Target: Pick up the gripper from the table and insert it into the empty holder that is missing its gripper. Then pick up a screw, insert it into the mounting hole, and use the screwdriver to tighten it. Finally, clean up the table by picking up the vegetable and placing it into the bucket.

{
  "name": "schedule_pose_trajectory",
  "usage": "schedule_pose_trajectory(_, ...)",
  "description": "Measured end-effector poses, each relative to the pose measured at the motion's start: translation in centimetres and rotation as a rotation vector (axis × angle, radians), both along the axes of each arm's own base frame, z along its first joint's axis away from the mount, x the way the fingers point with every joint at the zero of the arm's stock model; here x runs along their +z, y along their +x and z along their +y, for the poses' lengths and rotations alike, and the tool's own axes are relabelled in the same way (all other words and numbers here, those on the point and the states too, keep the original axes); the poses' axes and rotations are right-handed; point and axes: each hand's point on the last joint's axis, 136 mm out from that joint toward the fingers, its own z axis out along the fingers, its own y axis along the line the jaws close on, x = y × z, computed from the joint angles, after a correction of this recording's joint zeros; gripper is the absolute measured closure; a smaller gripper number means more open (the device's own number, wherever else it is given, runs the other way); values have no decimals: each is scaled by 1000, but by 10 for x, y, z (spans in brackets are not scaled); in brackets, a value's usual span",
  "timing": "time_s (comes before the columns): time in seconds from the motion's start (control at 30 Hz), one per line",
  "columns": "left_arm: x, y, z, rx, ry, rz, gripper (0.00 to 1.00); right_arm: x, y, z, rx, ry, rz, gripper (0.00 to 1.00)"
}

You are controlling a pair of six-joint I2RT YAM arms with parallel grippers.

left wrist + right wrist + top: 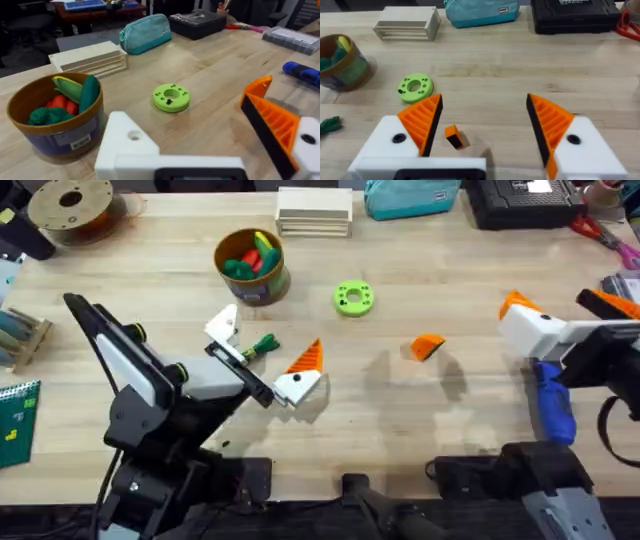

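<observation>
Your left claw (262,360) sits low over the desk (440,430) left of centre, fingers apart and clamped on nothing. One finger is a bare white holder (222,326) with no wedge, the other carries an orange ribbed wedge (305,358). In the left wrist view that holder (131,142) shows its mounting hole, and the far wedge is cut off at the frame edge.

The vegetable (264,344) lies between the two left fingers, partly hidden by the claw bar. The loose gripper (427,346) lies on open desk right of centre, well apart from both claws, with bare wood all around it. In the right wrist view the gripper (454,136) sits between that claw's fingers, nearer one of them.

Your right claw (560,310) is at the right edge, fingers apart and empty; its far finger is cut off by the frame. The screwdriver (553,402) lies just beside it, with its upper end hidden under the arm.

The bucket (251,266) stands behind the left claw, holding toy pieces. The green disc (353,298) lies near it with open wood between them. You can make out a small dark screw in the disc. Boxes and a teal pouch (410,196) line the far edge.
</observation>
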Motion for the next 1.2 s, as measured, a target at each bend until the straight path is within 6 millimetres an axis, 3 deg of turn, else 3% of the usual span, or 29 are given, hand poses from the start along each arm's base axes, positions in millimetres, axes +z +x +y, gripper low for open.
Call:
schedule_pose_trajectory(0.83, 0, -1, -1, -7, -1, 0, 14, 0, 0, 1, 3, 1, 0, 12)
schedule_pose_trajectory(1.07, 1, -20, -19, -160, -9, 3, 14, 0, 0, 1, -6, 31, 4, 12)
schedule_pose_trajectory(1.2, 1, -27, -25, -217, -14, 9, 14, -12, -6, 1, -19, 55, 58, 12)
